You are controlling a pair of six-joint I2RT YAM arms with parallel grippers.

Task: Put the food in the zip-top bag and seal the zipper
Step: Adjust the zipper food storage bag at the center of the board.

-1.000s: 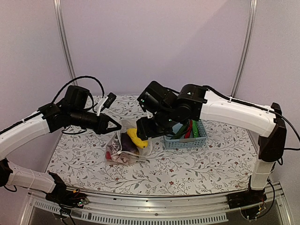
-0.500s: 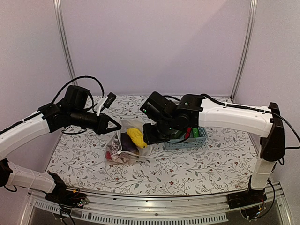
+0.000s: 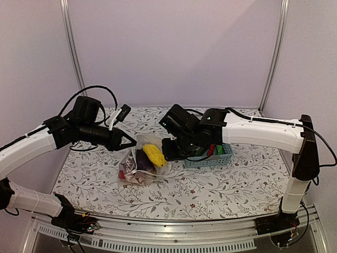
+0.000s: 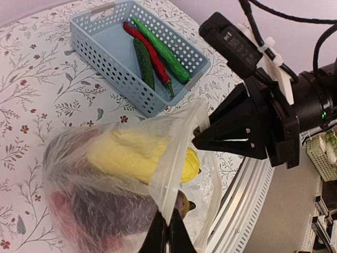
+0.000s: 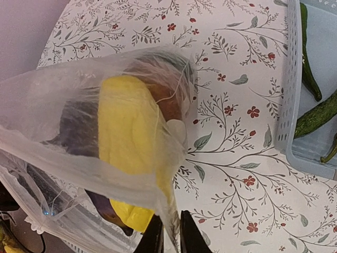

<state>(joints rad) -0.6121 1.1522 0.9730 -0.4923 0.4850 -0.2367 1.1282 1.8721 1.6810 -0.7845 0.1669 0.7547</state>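
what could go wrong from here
The yellow lemon-like piece sits at the mouth of the clear plastic bag; it might roll out or block sealing. Left gripper and right gripper both pinch its rim; releasing either for the green cucumbers and red chili in the light-blue slotted basket may collapse it.

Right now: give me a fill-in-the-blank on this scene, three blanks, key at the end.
Left gripper and right gripper are each shut on the ___.
The chili lies in the ___.
Beside it lie ___ cucumbers.
Missing: bag; basket; two.
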